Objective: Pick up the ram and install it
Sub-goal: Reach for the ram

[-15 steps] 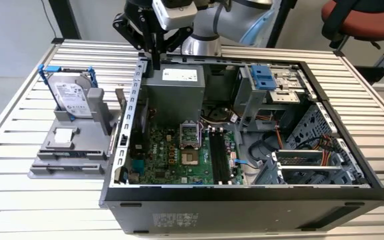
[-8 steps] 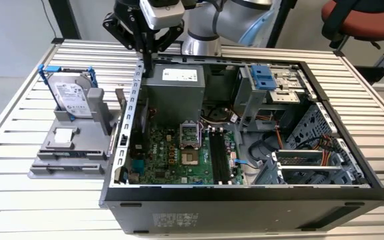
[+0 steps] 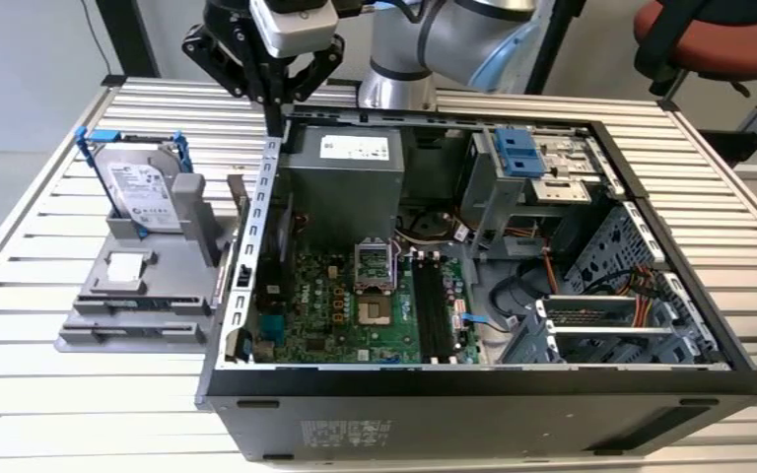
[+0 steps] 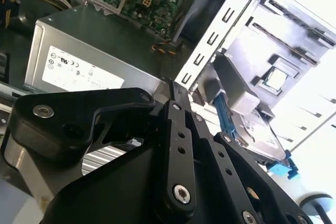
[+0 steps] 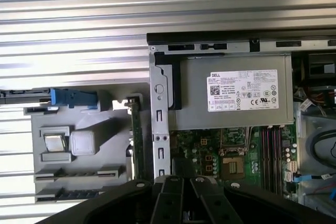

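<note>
The ram [image 3: 238,200] stands on edge in the long slots at the front of the grey holder [image 3: 142,296], beside the open computer case; the first wrist view sees it edge-on [image 5: 137,140]. My gripper [image 3: 275,124] hangs above the case's back corner at the exterior view's left, by the power supply [image 3: 339,177], farther back than the ram and apart from it. Its black fingers [image 5: 173,178] look shut together with nothing between them, and the second wrist view shows the gripper [image 4: 176,94] the same way. The black memory slots [image 3: 432,305] on the motherboard lie bare.
A silver hard drive in a blue frame [image 3: 142,182] stands upright in the holder. The case [image 3: 484,384] lies open on a slatted metal table [image 3: 50,414]. Inside are the motherboard [image 3: 339,305], a drive cage [image 3: 536,168], cables and a card with orange cables [image 3: 602,310]. A red chair [image 3: 733,39] stands behind.
</note>
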Controlling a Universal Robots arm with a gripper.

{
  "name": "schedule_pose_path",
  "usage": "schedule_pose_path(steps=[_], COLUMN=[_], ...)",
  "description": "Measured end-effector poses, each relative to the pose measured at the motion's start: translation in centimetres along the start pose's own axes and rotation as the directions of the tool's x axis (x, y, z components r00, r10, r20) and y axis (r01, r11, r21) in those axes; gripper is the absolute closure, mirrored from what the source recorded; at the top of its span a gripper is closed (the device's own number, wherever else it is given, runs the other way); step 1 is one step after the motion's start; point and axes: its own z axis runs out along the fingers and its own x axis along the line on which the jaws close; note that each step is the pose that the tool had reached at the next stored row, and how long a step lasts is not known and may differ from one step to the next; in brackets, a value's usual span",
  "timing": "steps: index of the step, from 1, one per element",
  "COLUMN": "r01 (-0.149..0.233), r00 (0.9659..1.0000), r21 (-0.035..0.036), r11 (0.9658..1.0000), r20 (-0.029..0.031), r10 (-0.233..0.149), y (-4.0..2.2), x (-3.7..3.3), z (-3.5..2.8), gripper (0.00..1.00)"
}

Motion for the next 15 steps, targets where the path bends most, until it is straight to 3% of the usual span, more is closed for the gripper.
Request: schedule_pose_path(steps=[7, 8, 15], r01=[0.0, 0.0, 0.0], r00=[1.0, 1.0, 1.0], r21=[0.0, 0.0, 0.0001], r11=[1.0, 1.0, 1.0], r20=[0.0, 0.0, -0.0006], r10=[0.0, 0.0, 0.0], y=[-0.1, -0.14, -0.25], x=[1.39, 2.01, 3.5], z=[-0.03, -0.04, -0.08], gripper=[1.0, 1.0, 1.0])
